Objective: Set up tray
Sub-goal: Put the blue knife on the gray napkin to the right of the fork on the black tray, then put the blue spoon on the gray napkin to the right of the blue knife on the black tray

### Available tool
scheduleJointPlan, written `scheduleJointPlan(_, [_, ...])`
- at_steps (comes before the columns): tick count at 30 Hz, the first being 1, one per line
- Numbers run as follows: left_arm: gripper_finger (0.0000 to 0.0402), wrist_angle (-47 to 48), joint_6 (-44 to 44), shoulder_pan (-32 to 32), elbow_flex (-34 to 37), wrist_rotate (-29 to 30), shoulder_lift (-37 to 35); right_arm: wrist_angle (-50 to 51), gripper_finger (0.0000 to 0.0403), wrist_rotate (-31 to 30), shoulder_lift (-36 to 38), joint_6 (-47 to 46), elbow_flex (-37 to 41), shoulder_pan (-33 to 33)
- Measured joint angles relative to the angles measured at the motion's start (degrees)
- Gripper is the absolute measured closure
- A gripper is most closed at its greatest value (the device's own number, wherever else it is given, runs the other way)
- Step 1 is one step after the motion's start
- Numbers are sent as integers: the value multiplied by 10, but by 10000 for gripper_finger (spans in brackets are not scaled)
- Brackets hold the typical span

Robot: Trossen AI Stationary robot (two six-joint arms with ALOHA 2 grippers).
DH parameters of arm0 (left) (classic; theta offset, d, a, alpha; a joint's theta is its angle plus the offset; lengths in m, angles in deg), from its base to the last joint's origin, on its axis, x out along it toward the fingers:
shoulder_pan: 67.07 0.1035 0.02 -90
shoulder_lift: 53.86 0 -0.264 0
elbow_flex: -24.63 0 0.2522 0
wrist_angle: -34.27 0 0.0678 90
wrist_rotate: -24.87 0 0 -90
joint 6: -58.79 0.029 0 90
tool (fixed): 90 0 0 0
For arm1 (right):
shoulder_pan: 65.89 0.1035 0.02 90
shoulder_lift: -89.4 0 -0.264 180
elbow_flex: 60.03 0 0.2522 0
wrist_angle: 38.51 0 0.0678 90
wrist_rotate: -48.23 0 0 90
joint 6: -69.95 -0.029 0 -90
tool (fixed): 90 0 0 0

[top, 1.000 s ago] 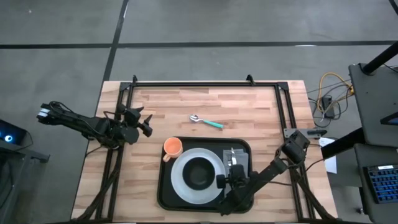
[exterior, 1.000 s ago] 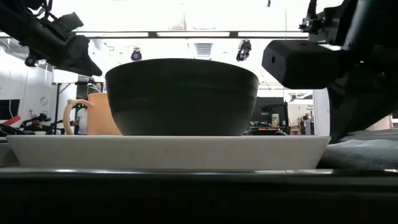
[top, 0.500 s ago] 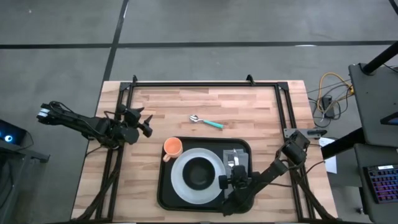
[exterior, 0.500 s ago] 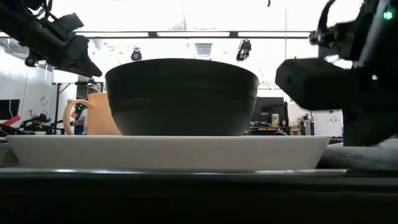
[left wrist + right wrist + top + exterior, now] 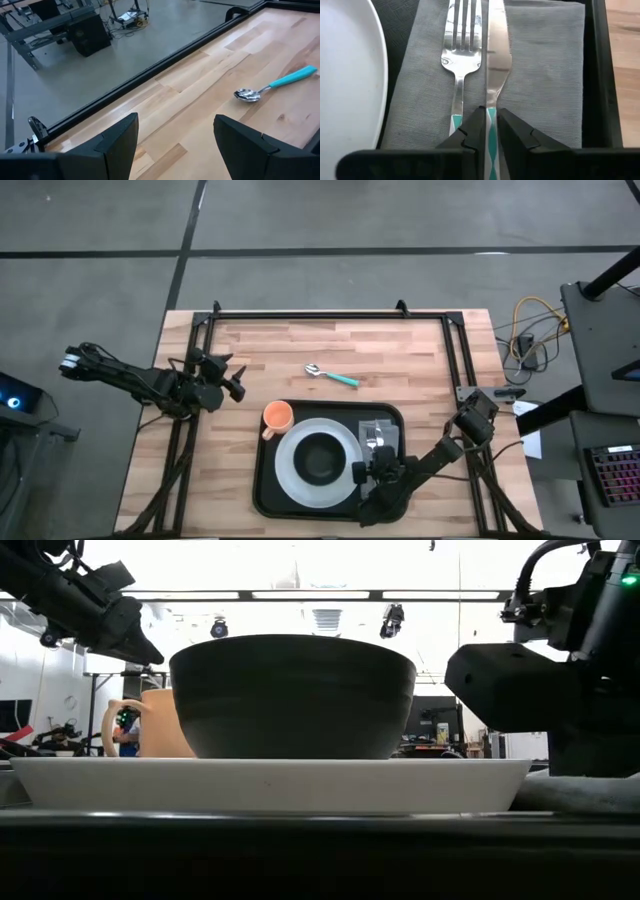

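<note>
Tray (image 5: 268, 480) sat at the near table edge carrying plate (image 5: 290, 470), bowl (image 5: 318, 457) and napkin (image 5: 540, 75); right gripper (image 5: 489, 131) straddled the knife (image 5: 496, 55) handle, jaws narrow and barely apart, seemingly laying it beside the fork (image 5: 460, 55), while left gripper (image 5: 175, 145) waited partly open near the spoon (image 5: 272, 86).

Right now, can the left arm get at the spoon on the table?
Probably yes. The left gripper is open and holds nothing, and the spoon lies alone on bare wood beyond the tray, with nothing between them.
</note>
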Motion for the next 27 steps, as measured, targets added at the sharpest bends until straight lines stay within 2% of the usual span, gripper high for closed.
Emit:
scheduleJointPlan(5, [164,0,4,0,0,-2,0,7,322,5,4,1,0,0])
scheduleJointPlan(10, [164,0,6,0,0,-2,0,27,308,3,20,8,0,0])
scheduleJointPlan(14, [164,0,6,0,0,-4,0,76,303,-28,50,11,0,-1])
scheduleJointPlan(17, [164,0,6,0,0,-20,0,102,298,-86,81,32,0,-4])
scheduleJointPlan(20, [164,0,6,0,0,-32,0,127,289,-171,115,130,1,-22])
scheduleJointPlan(23, [164,0,6,0,0,-40,0,120,278,-195,166,276,16,-78])
scheduleJointPlan(27, [164,1,11,0,0,-71,0,-27,263,-197,241,565,46,-175])
